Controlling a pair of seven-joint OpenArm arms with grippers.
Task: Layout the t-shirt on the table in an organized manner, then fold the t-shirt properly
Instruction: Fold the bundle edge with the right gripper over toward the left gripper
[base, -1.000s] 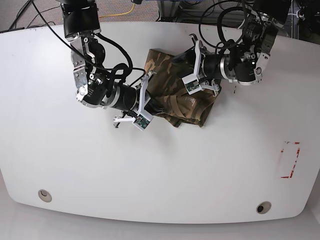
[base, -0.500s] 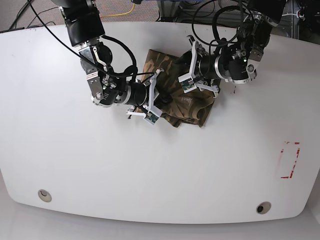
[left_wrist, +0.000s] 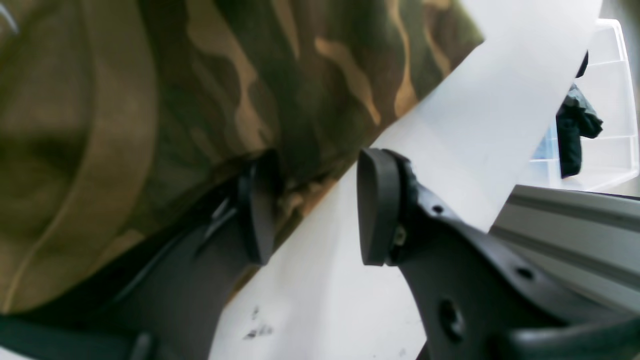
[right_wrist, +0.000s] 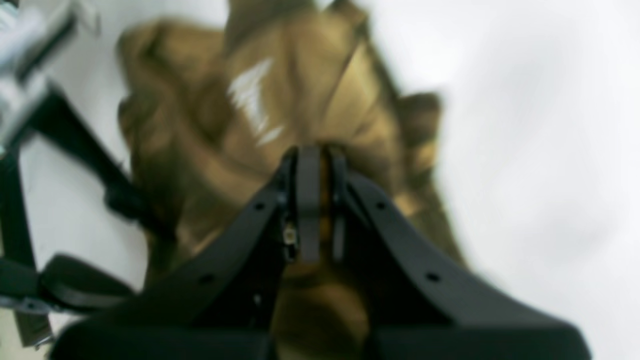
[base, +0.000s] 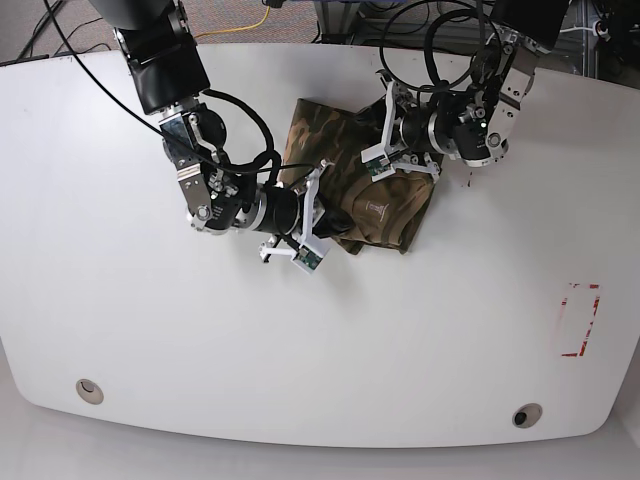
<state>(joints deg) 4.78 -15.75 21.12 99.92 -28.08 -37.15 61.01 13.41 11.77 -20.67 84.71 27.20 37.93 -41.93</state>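
The bunched t-shirt (base: 375, 205) lies under the closed, empty right claw (right_wrist: 312, 200) on the worktop (base: 200, 340), while the left claw (left_wrist: 315, 210), half-open, straddles its edge, gripping nothing.

A robotics lab: two cabled arms (base: 200, 170) work over a white counter (base: 300, 350) bearing a red tape mark (base: 580, 320), with cables (base: 250, 20) on the carpet behind it.

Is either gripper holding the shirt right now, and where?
Right gripper is shut over the t-shirt, holding nothing. Left gripper stands open at its edge, holding nothing.
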